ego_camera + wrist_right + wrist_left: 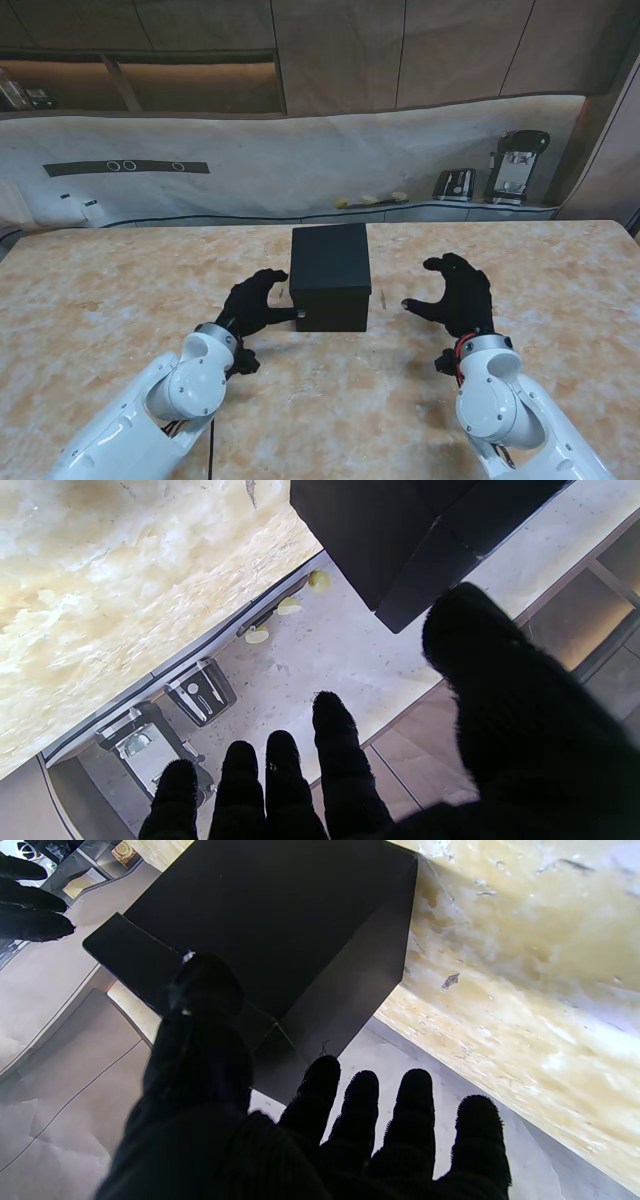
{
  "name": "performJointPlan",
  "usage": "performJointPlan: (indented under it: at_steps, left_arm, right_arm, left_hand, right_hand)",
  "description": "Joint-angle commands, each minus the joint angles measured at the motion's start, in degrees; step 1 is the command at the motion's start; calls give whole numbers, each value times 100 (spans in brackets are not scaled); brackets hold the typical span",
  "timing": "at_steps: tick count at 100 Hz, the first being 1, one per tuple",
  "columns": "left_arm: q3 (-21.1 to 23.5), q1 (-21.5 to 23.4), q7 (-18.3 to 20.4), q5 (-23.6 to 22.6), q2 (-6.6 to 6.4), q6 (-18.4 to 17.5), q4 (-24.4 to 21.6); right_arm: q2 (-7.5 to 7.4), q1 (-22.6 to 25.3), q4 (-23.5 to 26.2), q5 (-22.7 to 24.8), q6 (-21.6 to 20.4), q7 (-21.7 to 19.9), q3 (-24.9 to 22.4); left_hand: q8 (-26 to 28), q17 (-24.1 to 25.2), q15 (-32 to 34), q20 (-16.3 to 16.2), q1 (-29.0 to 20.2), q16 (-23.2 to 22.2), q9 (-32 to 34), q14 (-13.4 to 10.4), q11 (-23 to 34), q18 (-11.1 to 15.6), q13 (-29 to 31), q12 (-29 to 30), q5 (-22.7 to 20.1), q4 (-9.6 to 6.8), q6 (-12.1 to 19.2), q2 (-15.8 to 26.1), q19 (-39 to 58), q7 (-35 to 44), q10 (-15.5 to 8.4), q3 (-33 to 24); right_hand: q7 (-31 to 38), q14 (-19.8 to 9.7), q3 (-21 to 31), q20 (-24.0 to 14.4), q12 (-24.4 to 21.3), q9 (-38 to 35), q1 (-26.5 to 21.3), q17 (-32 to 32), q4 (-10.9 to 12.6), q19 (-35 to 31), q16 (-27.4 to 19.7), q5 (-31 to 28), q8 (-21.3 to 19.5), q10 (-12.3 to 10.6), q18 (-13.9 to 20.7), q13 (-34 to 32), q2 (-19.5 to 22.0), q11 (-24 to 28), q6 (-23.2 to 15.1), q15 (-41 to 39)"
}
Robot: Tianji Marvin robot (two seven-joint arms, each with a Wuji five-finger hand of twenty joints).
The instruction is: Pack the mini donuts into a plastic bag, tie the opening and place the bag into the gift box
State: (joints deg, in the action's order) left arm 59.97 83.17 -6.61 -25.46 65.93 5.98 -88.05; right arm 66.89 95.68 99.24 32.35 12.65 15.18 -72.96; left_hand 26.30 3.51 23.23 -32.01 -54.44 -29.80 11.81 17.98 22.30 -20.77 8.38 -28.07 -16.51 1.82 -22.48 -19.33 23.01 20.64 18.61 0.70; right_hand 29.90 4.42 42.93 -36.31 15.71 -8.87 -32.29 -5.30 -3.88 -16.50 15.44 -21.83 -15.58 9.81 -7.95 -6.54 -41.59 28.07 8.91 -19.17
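Two white robot arms rise from the lower corners of the frame, each ending in one black-gloved five-finger hand; left hand (pixel 258 303) sits at lower centre-left, fingers spread, holding nothing, fingertips just beside the box; right hand (pixel 455 292) sits at centre-right, fingers spread, holding nothing, apart from the box; one black closed cardboard gift box (pixel 331 276) stands at frame centre on the one beige marbled table (pixel 100 300), between both hands.
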Motion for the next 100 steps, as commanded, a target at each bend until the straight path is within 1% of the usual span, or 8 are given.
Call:
performJointPlan:
  at_steps: [1, 11, 18, 29, 46, 63, 100]
  left_arm:
    - [-55, -20, -15, -14, 77, 18, 4]
    - [-148, -98, -225, -40, 137, 132, 108]
    - [-191, -153, -363, -54, 177, 193, 182]
    - [-218, -202, -410, -42, 197, 216, 234]
    - [-271, -251, -429, 51, 224, 230, 297]
    - [-290, -298, -464, 173, 250, 90, 342]
    - [-265, -332, -529, 199, 266, -10, 331]
  right_arm:
    - [3, 79, 30, 36, -33, -75, -9]
    - [2, 105, 47, 38, -20, -80, -24]
    - [-3, 126, 58, 49, -10, -95, -30]
    - [-9, 153, 77, 61, 5, -117, -43]
    - [-13, 175, 87, 63, 37, -142, -46]
    - [-17, 192, 97, 62, 68, -168, -39]
    - [-10, 202, 110, 25, 139, -171, 4]
  left_hand:
    - [96, 135, 131, 190, -67, -143, -137, 50, 76, 110, -140, -102, 291, -123, -62, -54, 155, 158, 14, -47]
    - [375, 148, 377, 376, -138, -334, -155, 69, 105, 113, -257, -257, 502, -123, -50, -11, 329, 506, -4, -47]
    - [624, 155, 533, 407, -141, -453, -159, 83, 151, 120, -304, -393, 657, -117, -28, 74, 429, 824, -20, -40]
    - [850, 146, 636, 408, -198, -516, -164, 84, 212, 137, -290, -522, 747, -121, -8, 62, 551, 1124, -33, -47]
    - [961, 126, 730, 398, -307, -567, -153, 68, 329, 168, -254, -619, 794, -128, 37, 117, 690, 1283, -70, -82]
    - [1005, 126, 752, 410, -417, -575, -157, 2, 401, 203, -228, -651, 826, -105, 106, 286, 767, 1374, -130, -112]
    - [987, 122, 783, 428, -563, -581, -140, -17, 473, 235, -193, -651, 810, -86, 135, 423, 891, 1460, -143, -91]
  right_hand:
    - [25, -120, -27, -56, -115, -90, 47, -63, 130, 26, 8, 168, -20, -46, 63, -29, 68, 8, -165, -16]
    - [31, -123, -34, -49, -123, -93, 61, -62, 131, 34, 3, 188, -17, -47, 65, -30, 81, -8, -178, -7]
    - [40, -123, -41, -37, -130, -93, 80, -62, 132, 48, 0, 190, -16, -48, 65, -31, 95, -23, -188, -2]
    - [48, -126, -50, -19, -136, -95, 74, -56, 136, 65, -4, 196, -11, -48, 57, -30, 86, -36, -196, 7]
    - [60, -119, -59, -1, -138, -99, 77, -51, 140, 83, -2, 197, -6, -53, 58, -24, 98, -44, -211, 11]
    - [65, -126, -65, 21, -139, -100, 89, -45, 144, 103, 2, 198, 0, -52, 53, -36, 115, -49, -222, 5]
    - [64, -130, -70, 45, -134, -100, 145, -37, 150, 122, 7, 202, 12, -51, 53, -33, 163, -42, -230, 0]
